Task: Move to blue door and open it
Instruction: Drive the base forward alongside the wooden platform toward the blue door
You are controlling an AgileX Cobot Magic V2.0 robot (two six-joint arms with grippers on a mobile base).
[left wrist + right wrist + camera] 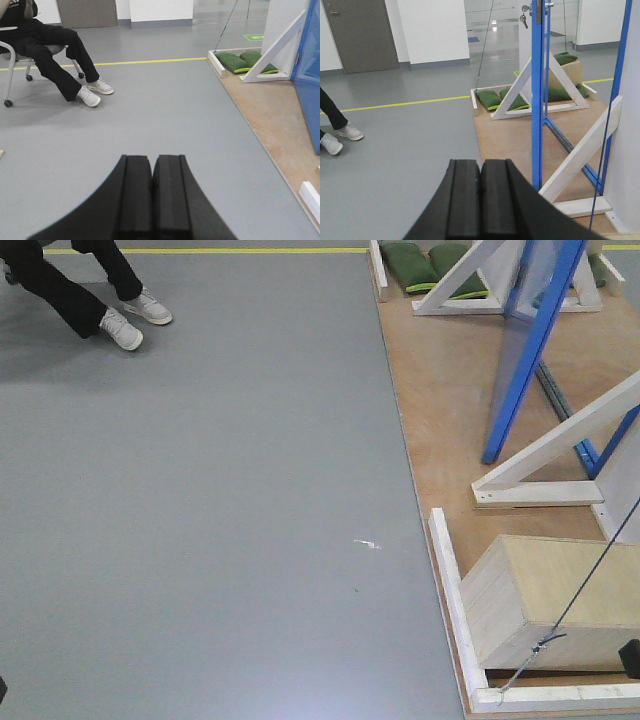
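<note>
The blue door (527,345) stands edge-on on a plywood platform (440,420) at the right of the front view. In the right wrist view the blue door (536,100) is a thin upright blue edge ahead and to the right, with a silver handle (525,8) near the top edge and keys hanging under it. A strip of its blue panel (308,105) shows at the far right of the left wrist view. My left gripper (152,162) is shut and empty over grey floor. My right gripper (480,164) is shut and empty, short of the platform.
White braced frames (556,445) flank the door. Green sandbags (489,98) weigh down the far frame. A wooden box (540,595) with a thin cable (590,568) sits at the platform's near corner. A seated person (47,47) is at the far left, in front of a yellow floor line (150,62).
</note>
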